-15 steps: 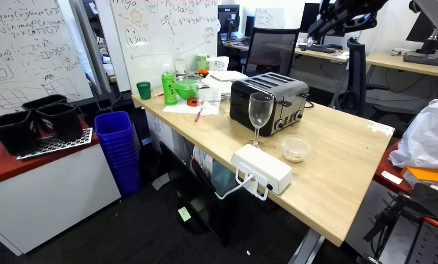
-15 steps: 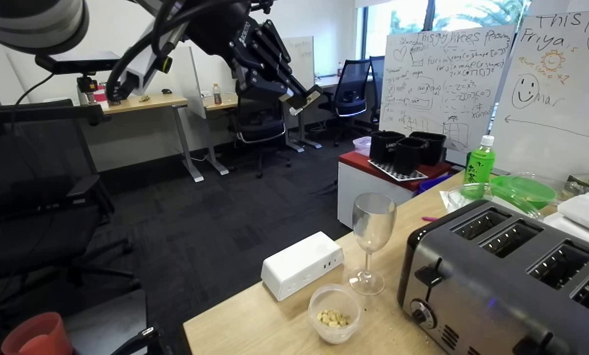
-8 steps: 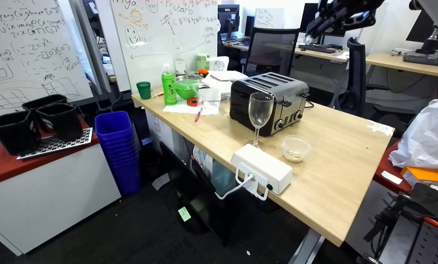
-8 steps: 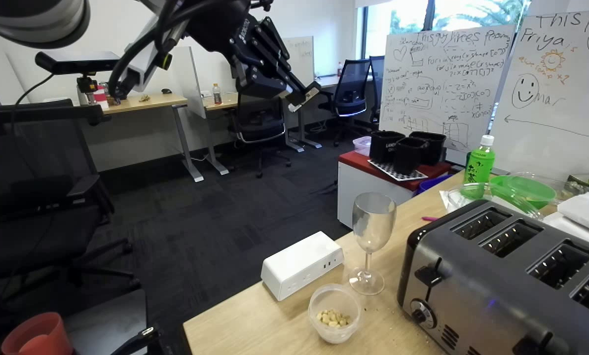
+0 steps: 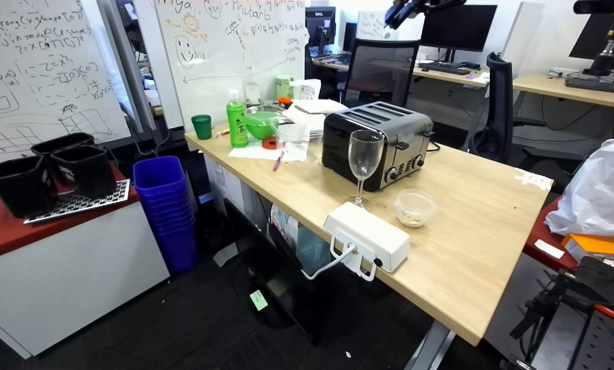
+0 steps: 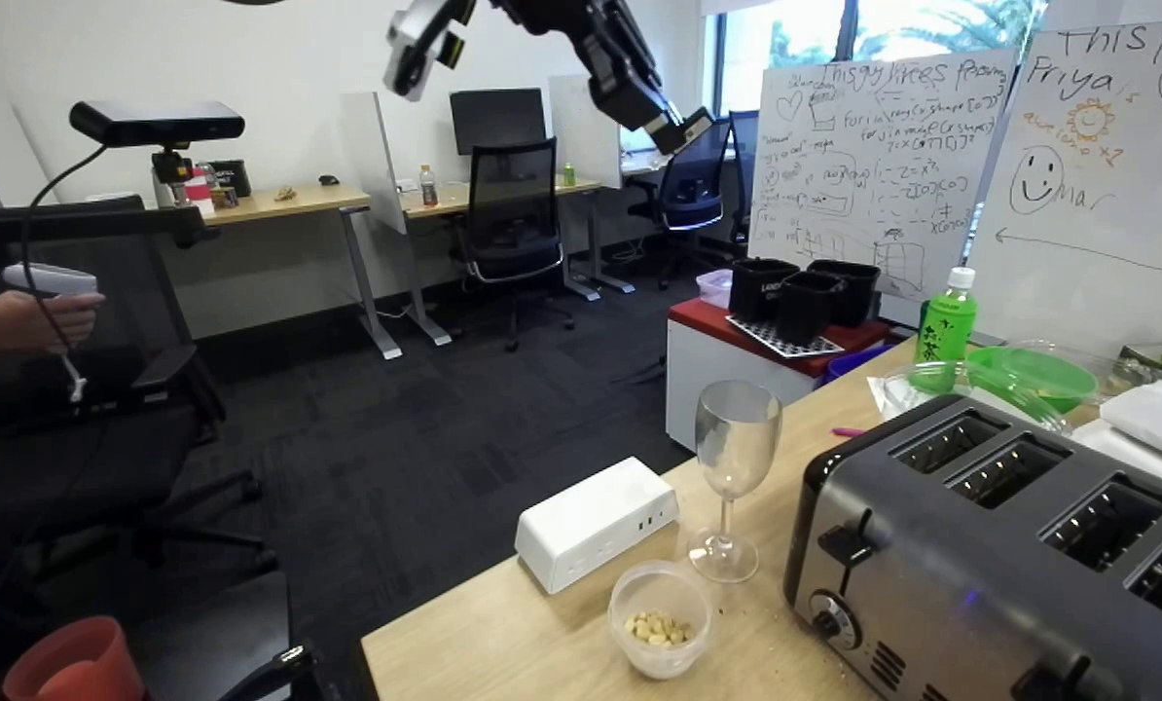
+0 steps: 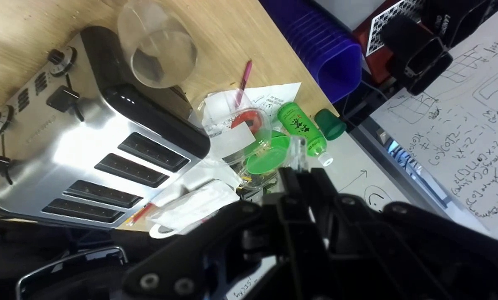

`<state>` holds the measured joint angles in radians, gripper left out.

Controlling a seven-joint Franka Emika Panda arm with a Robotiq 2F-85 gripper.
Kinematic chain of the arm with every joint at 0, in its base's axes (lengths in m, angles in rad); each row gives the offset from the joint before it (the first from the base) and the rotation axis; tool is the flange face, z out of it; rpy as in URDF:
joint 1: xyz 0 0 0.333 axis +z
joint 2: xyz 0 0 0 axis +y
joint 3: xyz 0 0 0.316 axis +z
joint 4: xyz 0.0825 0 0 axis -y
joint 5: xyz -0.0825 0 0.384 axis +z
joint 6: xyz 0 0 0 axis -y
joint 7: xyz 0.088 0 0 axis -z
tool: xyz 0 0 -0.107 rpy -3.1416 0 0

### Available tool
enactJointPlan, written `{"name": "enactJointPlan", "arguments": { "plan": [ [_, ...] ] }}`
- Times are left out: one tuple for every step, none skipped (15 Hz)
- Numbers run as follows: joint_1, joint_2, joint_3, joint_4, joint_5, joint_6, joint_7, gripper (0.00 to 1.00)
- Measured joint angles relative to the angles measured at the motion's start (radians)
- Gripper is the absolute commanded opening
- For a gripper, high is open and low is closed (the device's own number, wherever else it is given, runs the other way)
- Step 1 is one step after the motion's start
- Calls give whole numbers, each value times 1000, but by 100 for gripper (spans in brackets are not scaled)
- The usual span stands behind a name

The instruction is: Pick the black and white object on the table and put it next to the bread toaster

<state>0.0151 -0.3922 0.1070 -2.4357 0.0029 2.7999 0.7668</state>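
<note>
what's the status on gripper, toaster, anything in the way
Gripper in midair, jaws shut. Toaster on table. Black-and-white object not made out there. Wine glass upright beside toaster, possible obstacle.

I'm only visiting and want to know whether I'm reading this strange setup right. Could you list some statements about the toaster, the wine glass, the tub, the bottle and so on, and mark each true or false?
1. The toaster has four slots on top. True.
2. The gripper is touching the toaster. False: the gripper is up in the air, apart from it.
3. The wine glass stands upright on the table. True.
4. The plastic tub holds small pale pieces. True.
5. The bottle is red. False: the bottle is green.
6. Nobody is in sight. False: in an exterior view, a hand holds a white device.
</note>
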Motion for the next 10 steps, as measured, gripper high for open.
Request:
{"name": "enactJointPlan", "arguments": {
  "plan": [
    [-3,59,0,54,0,-4,-16,3],
    [-7,117,0,107,-1,-4,-31,3],
    [-12,176,0,159,-8,-4,-41,3],
    [-15,236,0,210,-24,-4,-44,3],
    [-15,294,-1,258,-40,-4,-44,3],
    [-15,349,-1,304,-52,-4,-44,3],
    [-15,406,-2,354,-65,-5,-44,3],
    [-15,460,-4,404,-76,-7,-44,3],
    [-15,506,-7,451,-79,-15,-46,3],
    [-15,551,-7,498,-75,-31,-59,3]
  ]
}}
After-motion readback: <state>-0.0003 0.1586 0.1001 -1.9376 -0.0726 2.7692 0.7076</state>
